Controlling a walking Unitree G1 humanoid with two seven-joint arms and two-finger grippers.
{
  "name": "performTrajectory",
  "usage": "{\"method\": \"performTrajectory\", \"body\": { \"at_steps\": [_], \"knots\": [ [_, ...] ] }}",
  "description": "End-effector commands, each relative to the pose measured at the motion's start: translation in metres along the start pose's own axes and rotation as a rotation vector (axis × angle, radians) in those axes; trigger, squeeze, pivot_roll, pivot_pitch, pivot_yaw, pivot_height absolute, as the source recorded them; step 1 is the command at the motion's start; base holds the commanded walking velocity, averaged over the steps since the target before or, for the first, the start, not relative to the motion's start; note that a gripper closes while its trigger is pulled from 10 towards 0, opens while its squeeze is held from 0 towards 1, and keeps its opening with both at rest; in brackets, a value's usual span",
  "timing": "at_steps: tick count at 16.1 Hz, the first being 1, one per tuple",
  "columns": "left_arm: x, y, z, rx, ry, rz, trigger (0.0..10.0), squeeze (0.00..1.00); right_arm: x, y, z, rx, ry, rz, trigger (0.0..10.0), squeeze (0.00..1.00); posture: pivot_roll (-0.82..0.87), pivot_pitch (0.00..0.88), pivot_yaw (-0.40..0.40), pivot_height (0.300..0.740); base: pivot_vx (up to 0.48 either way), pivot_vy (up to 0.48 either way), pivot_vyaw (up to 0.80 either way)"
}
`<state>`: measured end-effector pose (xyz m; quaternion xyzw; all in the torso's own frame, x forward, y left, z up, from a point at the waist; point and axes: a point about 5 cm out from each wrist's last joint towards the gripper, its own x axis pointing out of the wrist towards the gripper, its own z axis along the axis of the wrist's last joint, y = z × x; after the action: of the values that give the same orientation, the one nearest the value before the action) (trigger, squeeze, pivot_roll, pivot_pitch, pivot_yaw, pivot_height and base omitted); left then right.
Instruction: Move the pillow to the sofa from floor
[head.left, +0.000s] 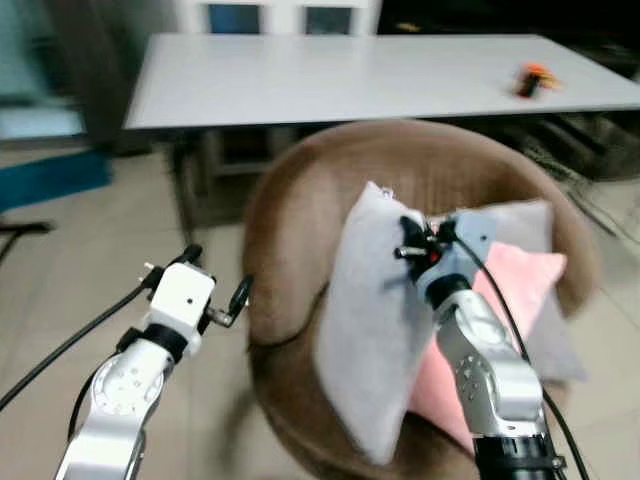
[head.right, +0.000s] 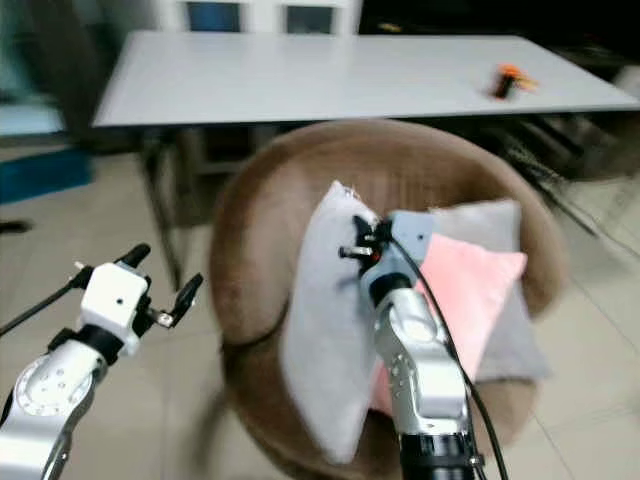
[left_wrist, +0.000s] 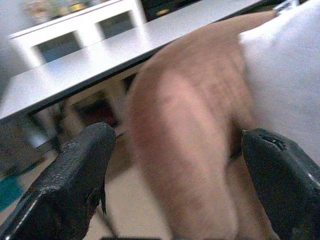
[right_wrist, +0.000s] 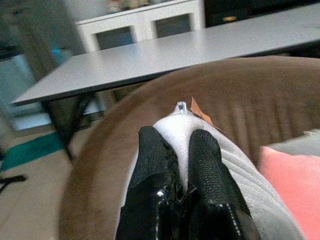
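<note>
Right wrist view: the grey pillow (right_wrist: 185, 132) is pinched at its top edge by the right tool (right_wrist: 180, 165), held upright over the brown sofa (head.left: 300, 200) seat. The left tool (head.left: 215, 290) is spread wide, empty. It should be lowered before release. No writing is readable.

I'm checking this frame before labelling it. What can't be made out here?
- Small orange thing on the table: too small and blurred in the eye views to identify.
- Grey pillow, pinched by the right tool: its bottom edge is blurred, so whether it rests on the brown chair is unclear.
- Pink pillow: partly hidden behind the right arm.
- Left tool, open: the chair beyond it is blurred.
</note>
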<state>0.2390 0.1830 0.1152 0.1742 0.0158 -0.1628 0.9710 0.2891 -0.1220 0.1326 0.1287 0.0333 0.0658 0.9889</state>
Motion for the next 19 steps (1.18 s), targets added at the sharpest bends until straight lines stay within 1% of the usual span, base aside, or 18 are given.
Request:
{"method": "performTrajectory", "body": {
  "at_steps": [1, 4, 6, 8, 9, 10, 11, 12, 13, 14, 15, 16, 18, 19],
  "knots": [
    [0.002, -0.009, 0.003, -0.010, -0.011, -0.049, 10.0, 0.00, 0.002, -0.002, 0.019, -0.005, -0.075, 0.006, 10.0, 0.00, 0.06, 0.000, -0.026, 0.740, 0.000, 0.000, 0.00],
    [-0.002, -0.011, 0.000, 0.002, 0.004, -0.095, 10.0, 0.00, 0.009, 0.002, 0.018, 0.035, -0.064, 0.012, 10.0, 0.00, 0.07, 0.000, -0.035, 0.740, 0.000, 0.000, 0.00],
    [-0.004, -0.011, 0.000, 0.005, 0.011, -0.124, 10.0, 0.00, 0.019, 0.007, 0.021, 0.064, -0.074, 0.010, 10.0, 0.00, 0.07, 0.000, -0.039, 0.740, 0.000, 0.000, 0.00],
    [-0.008, -0.012, -0.002, 0.010, 0.029, -0.187, 10.0, 0.00, 0.038, 0.011, 0.023, 0.144, -0.071, -0.029, 10.0, 0.00, 0.07, 0.010, -0.042, 0.740, 0.000, 0.000, 0.00],
    [-0.010, -0.014, -0.002, 0.010, 0.040, -0.228, 10.0, 0.00, 0.050, 0.012, 0.024, 0.151, -0.068, -0.042, 10.0, 0.00, 0.08, 0.028, -0.042, 0.740, 0.000, 0.000, 0.00],
    [-0.015, -0.018, -0.004, 0.018, 0.057, -0.307, 10.0, 0.00, 0.069, 0.012, 0.029, 0.082, -0.062, -0.106, 10.0, 0.00, 0.08, 0.049, -0.042, 0.740, 0.000, 0.000, 0.00],
    [-0.016, -0.019, -0.004, 0.017, 0.061, -0.325, 10.0, 0.00, 0.074, 0.011, 0.031, 0.062, -0.061, -0.133, 10.0, 0.00, 0.09, 0.053, -0.042, 0.740, 0.000, 0.000, 0.00],
    [-0.019, -0.020, -0.004, 0.025, 0.070, -0.360, 10.0, 0.00, 0.086, 0.009, 0.037, 0.029, -0.061, -0.202, 10.0, 0.00, 0.09, 0.071, -0.043, 0.740, 0.000, 0.000, 0.00],
    [-0.021, -0.019, -0.005, 0.035, 0.078, -0.381, 10.0, 0.00, 0.094, 0.007, 0.043, 0.024, -0.060, -0.254, 10.0, 0.00, 0.10, 0.082, -0.047, 0.740, 0.000, 0.000, 0.00],
    [-0.021, -0.019, -0.004, 0.037, 0.080, -0.387, 10.0, 0.00, 0.098, 0.007, 0.045, 0.029, -0.060, -0.273, 10.0, 0.00, 0.10, 0.084, -0.048, 0.740, 0.000, 0.000, 0.00],
    [-0.022, -0.018, -0.003, 0.040, 0.082, -0.394, 10.0, 0.00, 0.104, 0.004, 0.048, 0.067, -0.050, -0.313, 10.0, 0.00, 0.11, 0.095, -0.053, 0.740, 0.000, 0.000, 0.00],
    [-0.022, -0.018, -0.003, 0.041, 0.083, -0.397, 10.0, 0.00, 0.106, 0.003, 0.049, 0.079, -0.050, -0.328, 10.0, 0.00, 0.11, 0.098, -0.053, 0.740, 0.000, 0.000, 0.00],
    [-0.024, -0.018, 0.000, 0.040, 0.084, -0.408, 10.0, 0.00, 0.111, 0.000, 0.054, 0.164, -0.058, -0.337, 10.0, 0.00, 0.13, 0.106, -0.058, 0.740, 0.000, 0.000, 0.00],
    [-0.024, -0.016, 0.000, 0.042, 0.086, -0.410, 10.0, 0.00, 0.112, -0.006, 0.053, 0.185, -0.049, -0.361, 10.0, 0.00, 0.13, 0.106, -0.057, 0.740, 0.000, 0.000, 0.00]
  ]
}}
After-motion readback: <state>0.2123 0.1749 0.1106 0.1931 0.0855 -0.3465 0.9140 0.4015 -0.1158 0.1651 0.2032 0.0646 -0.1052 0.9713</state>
